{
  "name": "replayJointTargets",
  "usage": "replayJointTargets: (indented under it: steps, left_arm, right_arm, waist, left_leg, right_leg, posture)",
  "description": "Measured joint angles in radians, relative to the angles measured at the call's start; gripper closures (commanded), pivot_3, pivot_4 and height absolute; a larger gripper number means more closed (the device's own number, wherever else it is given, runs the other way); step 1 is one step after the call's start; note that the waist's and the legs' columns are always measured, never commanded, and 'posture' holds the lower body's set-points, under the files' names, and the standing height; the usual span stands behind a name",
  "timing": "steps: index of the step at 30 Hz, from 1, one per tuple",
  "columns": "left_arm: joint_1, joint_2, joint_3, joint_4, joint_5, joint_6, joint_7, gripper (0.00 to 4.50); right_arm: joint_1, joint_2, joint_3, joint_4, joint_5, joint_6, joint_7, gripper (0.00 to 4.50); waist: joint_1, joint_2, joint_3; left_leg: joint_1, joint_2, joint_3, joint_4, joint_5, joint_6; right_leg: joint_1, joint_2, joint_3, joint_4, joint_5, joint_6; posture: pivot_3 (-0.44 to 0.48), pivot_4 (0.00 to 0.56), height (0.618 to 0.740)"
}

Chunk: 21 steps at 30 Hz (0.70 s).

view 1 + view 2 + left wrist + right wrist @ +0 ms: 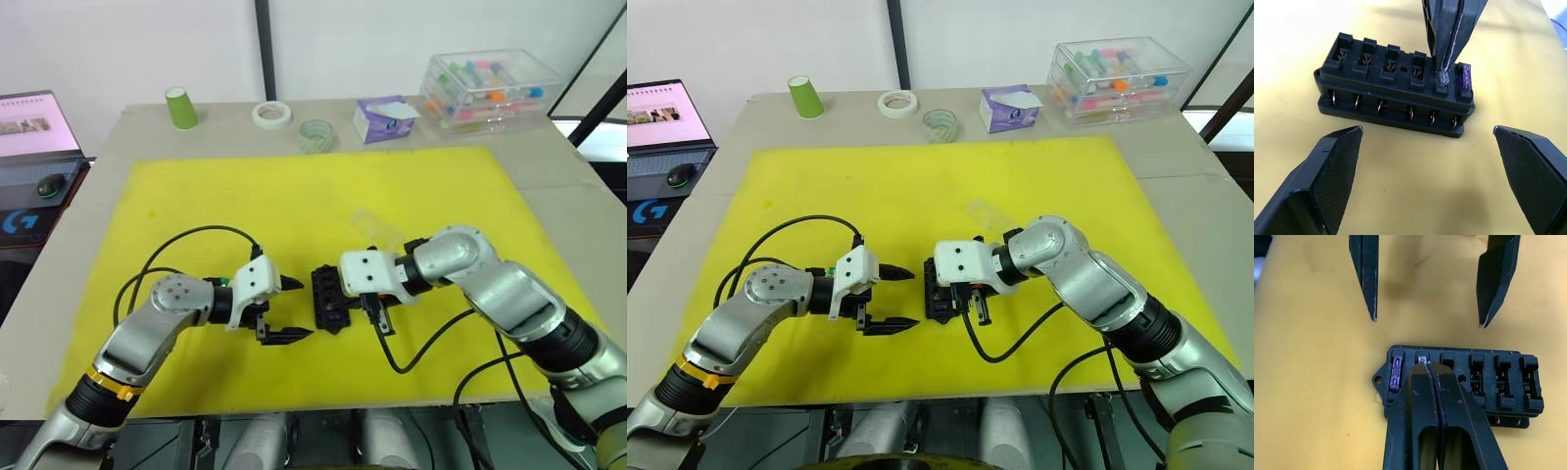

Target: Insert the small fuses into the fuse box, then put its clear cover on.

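The black fuse box lies on the yellow mat between my two grippers. A purple fuse sits in its end slot. My right gripper is shut on a grey-clear fuse and holds it in the neighbouring slot, fingers pointing down onto the box. The other slots show bare metal contacts. My left gripper stands open just left of the box, its fingers apart and touching nothing. The clear cover lies on the mat just behind the right gripper.
Along the table's back edge stand a green cup, a white tape roll, a clear tape roll, a purple tissue box and a big clear case of coloured tubes. A laptop sits off the table's left.
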Motion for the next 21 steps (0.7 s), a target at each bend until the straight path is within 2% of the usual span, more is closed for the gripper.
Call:
replayJointTargets:
  steps: [6,14,21]
  left_arm:
    - [0.0,0.0,0.0,0.0,0.0,0.0,0.001,0.0]
    - [-0.001,0.0,0.015,0.0,-0.007,0.002,0.0,0.0]
    - [-0.021,0.019,0.083,-0.039,-0.081,0.061,-0.002,0.0]
  right_arm:
    - [-0.007,-0.001,0.011,-0.001,-0.023,-0.001,0.014,4.49]
    - [-0.014,0.045,-0.054,0.023,0.045,0.073,0.014,4.49]
    - [-0.04,0.079,-0.186,0.041,0.135,0.102,-0.019,4.49]
  waist:
    - [0.001,-0.002,-0.006]
    - [-0.001,-0.001,-0.006]
    - [-0.001,-0.001,-0.005]
  left_leg:
    - [0.0,0.0,-0.001,0.0,0.0,0.0]
    - [-0.002,0.0,-0.001,0.0,0.0,0.0]
    - [-0.003,0.0,-0.001,0.0,0.0,0.0]
  right_leg:
    - [0.0,0.0,-0.001,0.0,0.0,0.0]
    - [-0.002,0.0,0.0,0.0,0.0,0.0]
    - [-0.003,0.0,0.0,-0.001,0.0,0.0]
  posture:
    - [0.0,0.15,0.74]
    - [0.0,0.15,0.74]
    - [0.0,0.15,0.74]
